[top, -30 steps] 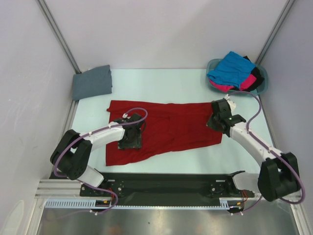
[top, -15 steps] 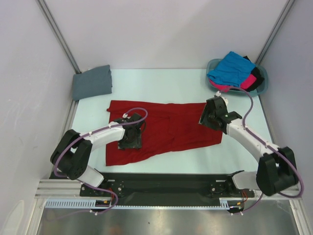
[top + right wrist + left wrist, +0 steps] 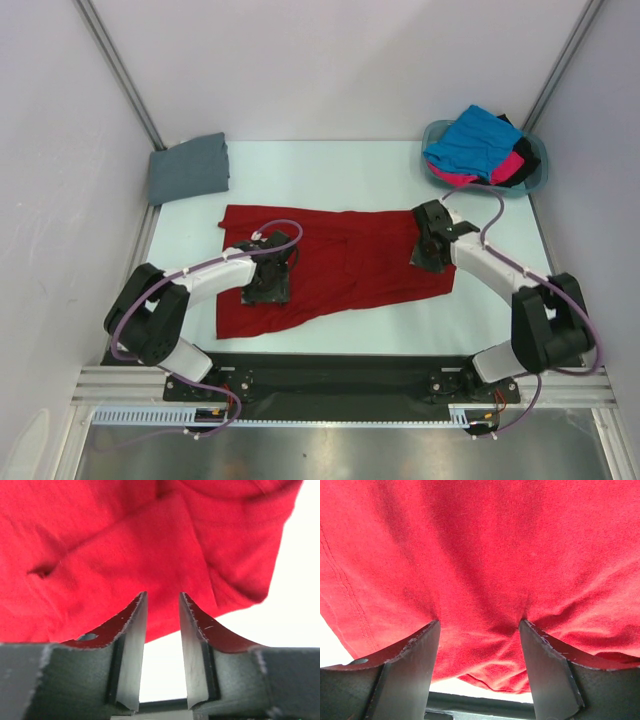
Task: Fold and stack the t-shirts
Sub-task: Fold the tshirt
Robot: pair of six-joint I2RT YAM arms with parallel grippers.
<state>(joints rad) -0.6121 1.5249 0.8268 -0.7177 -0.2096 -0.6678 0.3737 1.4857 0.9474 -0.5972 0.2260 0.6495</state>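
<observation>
**Hidden:** From above I cannot see either hand's fingers. The black t-shirt is mostly buried under the blue t-shirt and pink t-shirt in the teal basket.

**Count:** I count five shirts and one basket.

**Shirts on the worktop:** The red t-shirt lies spread mid-worktop, and the grey t-shirt is folded at far left.

**Left hand:** Fingers wide apart, tips pressed into the red cloth.

**Right hand:** Fingers narrowly parted, clamping nothing, at the red shirt's right edge.

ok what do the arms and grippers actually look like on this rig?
The left arm and right arm have white links with bulky black joints. A lilac cable loops along each. The left gripper and right gripper are black, with dark wedge-shaped fingers tapering to the tips, edges scuffed pale. No markings are visible.
</observation>
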